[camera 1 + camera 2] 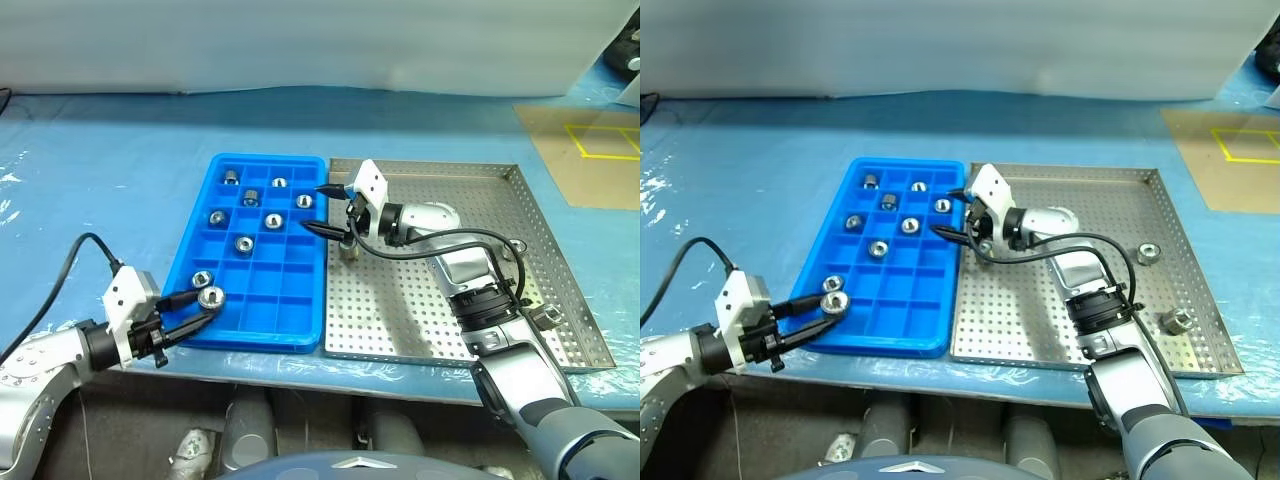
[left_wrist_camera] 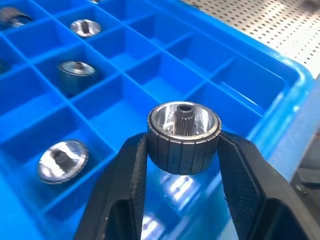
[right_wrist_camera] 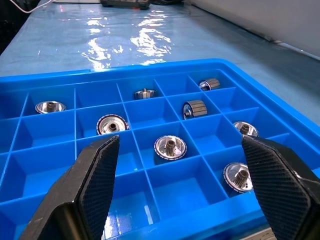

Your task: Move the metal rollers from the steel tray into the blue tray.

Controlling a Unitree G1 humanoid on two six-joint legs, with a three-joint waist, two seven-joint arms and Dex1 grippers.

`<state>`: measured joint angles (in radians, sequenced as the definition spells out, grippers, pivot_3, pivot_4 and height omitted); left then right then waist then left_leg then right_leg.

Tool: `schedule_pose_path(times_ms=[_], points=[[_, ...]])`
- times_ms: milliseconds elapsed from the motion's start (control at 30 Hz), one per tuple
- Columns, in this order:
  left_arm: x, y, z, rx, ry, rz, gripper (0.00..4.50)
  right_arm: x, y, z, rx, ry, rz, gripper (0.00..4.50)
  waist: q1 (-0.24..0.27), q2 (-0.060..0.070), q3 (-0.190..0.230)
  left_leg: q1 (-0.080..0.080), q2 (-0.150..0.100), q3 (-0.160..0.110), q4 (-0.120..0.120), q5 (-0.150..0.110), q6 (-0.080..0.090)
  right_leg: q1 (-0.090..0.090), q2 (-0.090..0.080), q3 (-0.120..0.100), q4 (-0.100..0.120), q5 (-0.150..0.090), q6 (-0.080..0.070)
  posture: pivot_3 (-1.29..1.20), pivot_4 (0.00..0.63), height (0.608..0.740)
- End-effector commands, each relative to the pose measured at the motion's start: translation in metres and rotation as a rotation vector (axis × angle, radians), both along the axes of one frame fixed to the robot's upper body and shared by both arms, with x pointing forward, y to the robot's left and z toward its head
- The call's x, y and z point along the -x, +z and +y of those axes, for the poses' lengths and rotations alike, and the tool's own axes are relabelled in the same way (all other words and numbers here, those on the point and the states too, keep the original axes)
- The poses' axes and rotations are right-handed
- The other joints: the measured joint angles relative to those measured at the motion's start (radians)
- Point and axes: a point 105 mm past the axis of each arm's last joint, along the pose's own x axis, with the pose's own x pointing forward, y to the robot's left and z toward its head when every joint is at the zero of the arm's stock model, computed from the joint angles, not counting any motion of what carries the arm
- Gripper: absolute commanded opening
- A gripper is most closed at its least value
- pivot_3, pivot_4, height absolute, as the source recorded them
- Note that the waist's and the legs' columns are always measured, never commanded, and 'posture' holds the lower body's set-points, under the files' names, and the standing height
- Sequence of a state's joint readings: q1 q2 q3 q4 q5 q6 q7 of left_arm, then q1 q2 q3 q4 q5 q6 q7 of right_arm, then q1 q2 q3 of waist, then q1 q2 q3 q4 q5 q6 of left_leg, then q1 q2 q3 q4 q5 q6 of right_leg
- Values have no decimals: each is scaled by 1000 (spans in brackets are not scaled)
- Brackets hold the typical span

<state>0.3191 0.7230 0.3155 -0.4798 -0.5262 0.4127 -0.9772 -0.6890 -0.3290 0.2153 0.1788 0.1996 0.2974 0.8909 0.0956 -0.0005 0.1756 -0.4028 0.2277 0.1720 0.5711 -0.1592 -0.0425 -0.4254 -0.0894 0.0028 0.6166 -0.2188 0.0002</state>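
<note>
A glossy blue sheet [image 1: 110, 170] covers the table. At 2 o'clock lies a tan board [image 1: 590, 160] marked with yellow lines [image 1: 600, 140]. A pale wall [image 1: 300, 45] runs along 12 o'clock.

silver arms, black cables, ribbed black fingers [image 2: 125, 185]

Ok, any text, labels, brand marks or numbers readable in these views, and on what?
None can be read.
Blue tray, steel tray, metal rollers: no lettering shows.
Tan board beyond the steel tray: yellow line markings, no words.
</note>
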Motion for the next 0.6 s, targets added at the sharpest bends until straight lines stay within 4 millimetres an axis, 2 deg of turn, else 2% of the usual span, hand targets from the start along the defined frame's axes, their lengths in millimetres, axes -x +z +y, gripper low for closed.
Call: schedule_pose_path(times_ms=[33, 100, 267, 367, 533, 600], points=[[1, 1, -4, -20, -36, -17, 1774, 3, 16, 0, -22, 7, -60, 4020, 0, 0, 0, 0, 0, 0, 0, 0, 0, 0, 0, 0, 0, 0, 0, 92, 150, 740], [0, -3, -4, -21, -38, -3, 1774, 3, 16, 0, -22, 5, -62, 4020, 0, 0, 0, 0, 0, 0, 0, 0, 0, 0, 0, 0, 1, 0, 0, 92, 150, 740], [-10, -10, 1, -44, -10, -17, 3395, 2, 17, -2, -21, -3, -66, 4020, 0, 0, 0, 1, 0, 0, 0, 1, -1, 0, 0, 1, 2, 0, 0, 81, 150, 740], [-22, -5, 1, -44, 43, -80, 4474, 1, 17, -4, -20, -10, -68, 4020, 0, 0, 0, 2, -1, 0, 0, 1, -1, 0, 0, 1, 3, 0, 0, 74, 150, 740], [-30, 7, -7, -31, 17, -133, 4474, 0, 18, -8, -17, -23, -69, 4020, -1, -1, -1, 2, 0, 0, 1, 1, -2, 0, 1, 1, 4, 0, 0, 55, 150, 740], [-41, 28, -13, 11, 23, -205, 4474, 0, 17, -15, -4, -35, -69, 4020, 2, -1, -1, 2, 0, 0, 1, 1, -2, 0, 1, 1, 4, 0, 0, 50, 150, 740]])
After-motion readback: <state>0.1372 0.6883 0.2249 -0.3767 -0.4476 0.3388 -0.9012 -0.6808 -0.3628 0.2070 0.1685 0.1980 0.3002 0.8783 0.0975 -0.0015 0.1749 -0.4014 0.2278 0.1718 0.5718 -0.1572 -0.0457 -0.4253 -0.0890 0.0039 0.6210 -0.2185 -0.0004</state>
